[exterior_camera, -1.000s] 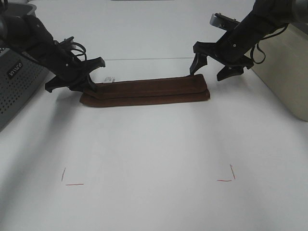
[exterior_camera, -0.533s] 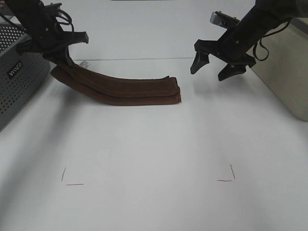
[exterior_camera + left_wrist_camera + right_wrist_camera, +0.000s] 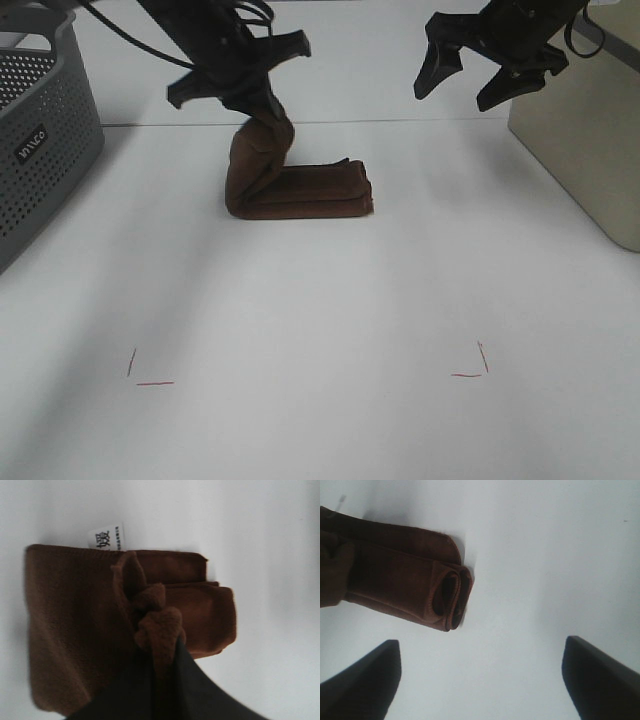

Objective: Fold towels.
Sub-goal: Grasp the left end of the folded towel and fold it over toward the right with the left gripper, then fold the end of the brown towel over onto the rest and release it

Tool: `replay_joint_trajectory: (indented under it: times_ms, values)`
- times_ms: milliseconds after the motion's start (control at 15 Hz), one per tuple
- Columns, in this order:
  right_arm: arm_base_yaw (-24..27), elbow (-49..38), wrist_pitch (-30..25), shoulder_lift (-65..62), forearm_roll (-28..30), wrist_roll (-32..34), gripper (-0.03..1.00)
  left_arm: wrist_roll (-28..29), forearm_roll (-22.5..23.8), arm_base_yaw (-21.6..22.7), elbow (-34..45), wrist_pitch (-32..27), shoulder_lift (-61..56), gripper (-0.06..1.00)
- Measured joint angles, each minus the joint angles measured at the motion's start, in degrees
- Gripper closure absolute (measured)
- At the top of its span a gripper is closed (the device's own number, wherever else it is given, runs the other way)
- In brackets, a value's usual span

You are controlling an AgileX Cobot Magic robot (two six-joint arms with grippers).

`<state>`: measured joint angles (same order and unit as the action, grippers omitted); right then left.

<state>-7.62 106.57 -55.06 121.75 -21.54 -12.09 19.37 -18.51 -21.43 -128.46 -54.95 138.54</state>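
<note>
On the smooth white desk (image 3: 320, 300), right of a perforated grey basket (image 3: 50, 150), we see the soft brown terry towel (image 3: 310, 190) folded thick, one end raised, pinched by the left jaws; the right jaws hang spread; a small white tag (image 3: 106, 536) shows.

Left pincer (image 3: 268, 118) tight, right pincer (image 3: 458, 92) wide.

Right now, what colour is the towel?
The towel is plain dark brown, clearest in left wrist view.
</note>
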Motion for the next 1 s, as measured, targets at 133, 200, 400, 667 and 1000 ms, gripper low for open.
replay_joint_trajectory:
  times_ms: [133,200,400,667,1000]
  values:
    - [0.0,0.06,-2.29,-0.8,0.46,0.06,0.15,3.84,-3.67,-3.15,0.0,7.28,4.07,0.81]
    - [0.0,0.06,-3.21,-0.8,0.46,0.06,0.15,4.98,-4.7,-3.67,0.0,8.77,4.98,0.7]
    - [0.0,0.06,-4.76,-0.8,0.52,0.06,0.15,6.07,-11.34,-4.35,0.0,14.73,6.02,0.26]
    - [0.0,0.06,-6.19,-0.57,-5.79,-1.09,0.15,3.61,-15.58,-3.38,0.0,17.36,4.35,0.17]
    - [-1.6,0.06,-6.07,6.82,-32.54,-14.84,0.15,-4.35,-9.4,4.47,0.0,15.41,-2.29,0.17]
